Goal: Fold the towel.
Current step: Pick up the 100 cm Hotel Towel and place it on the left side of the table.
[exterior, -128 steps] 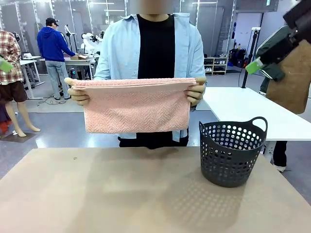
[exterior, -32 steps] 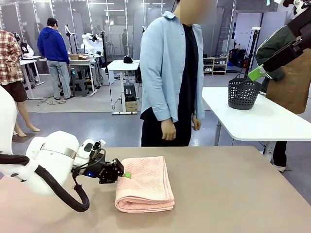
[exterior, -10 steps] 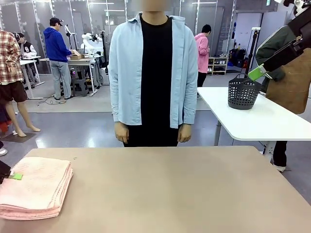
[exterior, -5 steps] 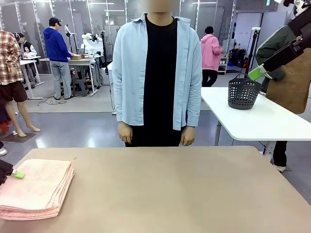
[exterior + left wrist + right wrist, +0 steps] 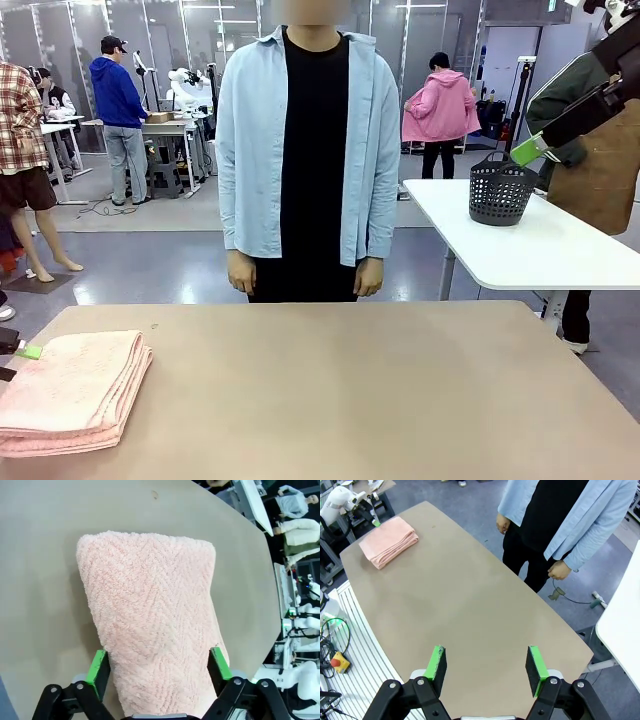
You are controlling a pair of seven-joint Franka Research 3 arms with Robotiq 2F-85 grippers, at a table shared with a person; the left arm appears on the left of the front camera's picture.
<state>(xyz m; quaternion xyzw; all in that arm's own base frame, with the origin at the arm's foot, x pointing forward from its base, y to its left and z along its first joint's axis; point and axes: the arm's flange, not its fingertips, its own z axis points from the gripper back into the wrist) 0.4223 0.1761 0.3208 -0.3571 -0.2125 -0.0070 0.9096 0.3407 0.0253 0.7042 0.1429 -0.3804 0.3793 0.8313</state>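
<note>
Now you see salmon-pink herringbone terry towel folded, lying flat at left end of tan table. Left gripper wide, straddling towel, gripping nothing. Right gripper wide, empty, high above table. Folding looks done; only retreat left.

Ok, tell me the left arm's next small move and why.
Probably back the left gripper straight off the towel. Its jaws stand open on either side of the folded towel, which lies flat on the table near its left edge, so the fold looks done.
</note>
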